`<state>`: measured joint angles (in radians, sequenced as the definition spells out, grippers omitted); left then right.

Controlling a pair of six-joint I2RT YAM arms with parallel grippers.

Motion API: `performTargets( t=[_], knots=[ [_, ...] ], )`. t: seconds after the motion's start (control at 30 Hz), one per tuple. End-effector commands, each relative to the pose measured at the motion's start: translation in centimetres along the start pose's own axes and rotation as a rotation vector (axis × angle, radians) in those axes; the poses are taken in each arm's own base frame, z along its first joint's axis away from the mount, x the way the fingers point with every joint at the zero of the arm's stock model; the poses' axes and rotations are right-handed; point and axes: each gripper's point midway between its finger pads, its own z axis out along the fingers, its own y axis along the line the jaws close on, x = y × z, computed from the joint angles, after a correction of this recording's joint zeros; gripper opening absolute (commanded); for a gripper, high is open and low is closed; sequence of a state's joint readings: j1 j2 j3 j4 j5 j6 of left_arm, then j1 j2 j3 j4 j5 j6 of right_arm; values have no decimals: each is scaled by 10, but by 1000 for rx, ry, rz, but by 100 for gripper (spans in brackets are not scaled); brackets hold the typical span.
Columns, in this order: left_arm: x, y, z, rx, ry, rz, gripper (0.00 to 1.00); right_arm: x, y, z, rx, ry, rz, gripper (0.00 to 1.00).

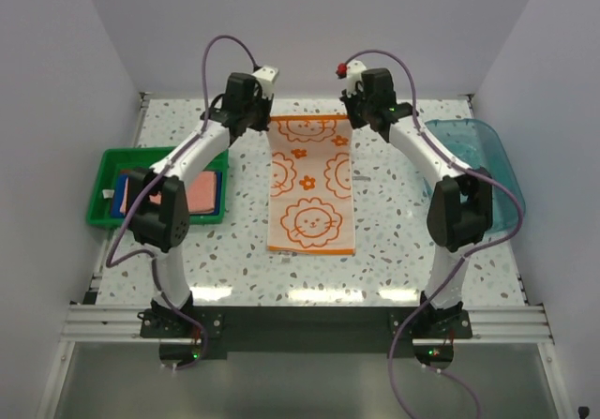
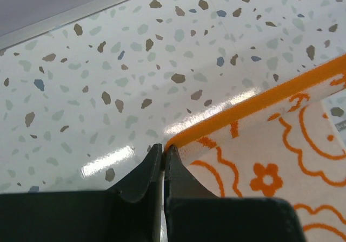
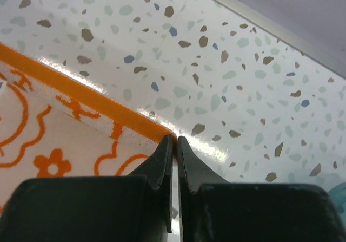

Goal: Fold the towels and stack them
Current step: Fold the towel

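My left pincer (image 2: 163, 151) and right pincer (image 3: 175, 140) clamp far corners of the orange towel (image 1: 310, 187)
Green tray (image 1: 101, 192) left, blue tub (image 1: 492, 152) right.

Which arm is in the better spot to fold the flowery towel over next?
Neither wins; it probably needs both. The left gripper is shut on the flowery towel at its far left corner, the right gripper at its far right corner. Together they could carry that edge toward the near edge.

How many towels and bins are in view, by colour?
orange flower-print towel: 1
pink towel: 1
blue towel: 1 (edge only, under the pink)
green tray: 1
clear blue tub: 1
Total: 5
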<state>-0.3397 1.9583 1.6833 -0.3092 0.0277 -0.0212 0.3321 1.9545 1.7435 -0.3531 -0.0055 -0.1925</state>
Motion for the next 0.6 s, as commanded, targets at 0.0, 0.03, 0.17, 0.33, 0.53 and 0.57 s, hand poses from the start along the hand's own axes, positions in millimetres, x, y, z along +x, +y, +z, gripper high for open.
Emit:
performTargets(
  t=[0.0, 0.03, 0.17, 0.33, 0.53, 0.57],
  knots=[
    [11, -3, -34, 34, 30, -71, 0, 17, -4, -43, 10, 63, 41, 0],
    [18, -8, -38, 50, 50, -103, 0, 23, 0, -48, 4, 79, 54, 0],
    [56, -24, -62, 99, 144, -197, 0, 54, 28, -74, -54, 164, 135, 0],
    [96, -51, -92, 165, 214, -243, 0, 101, 58, -100, -90, 274, 240, 0],
    [156, -69, -114, 182, 315, -251, 0, 157, 103, -120, -170, 364, 304, 0],
    [158, -72, -115, 189, 312, -249, 0, 173, 107, -121, -172, 393, 311, 0]
  ],
)
